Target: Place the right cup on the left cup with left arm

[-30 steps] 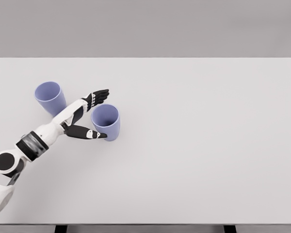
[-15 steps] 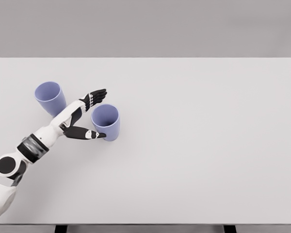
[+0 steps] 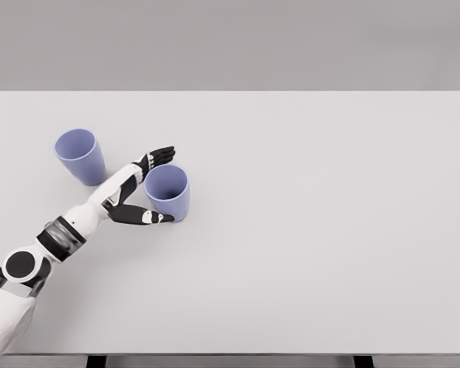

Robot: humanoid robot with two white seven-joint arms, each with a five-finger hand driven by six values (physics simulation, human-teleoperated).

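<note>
Grasp step: left hand [image 3: 142, 189] open, fingers bracketing right cup [image 3: 167, 192]. Next: close, lift, carry to left cup [image 3: 80, 156] behind hand.

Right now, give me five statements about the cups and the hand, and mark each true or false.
1. Both cups stand upright on the table. True.
2. The right cup is stacked on the left cup. False: they stand apart.
3. The left hand is at the right cup, thumb and fingers either side. True.
4. The right cup is lifted. False: it sits on the table.
5. The cups are red. False: both are blue-purple.
</note>
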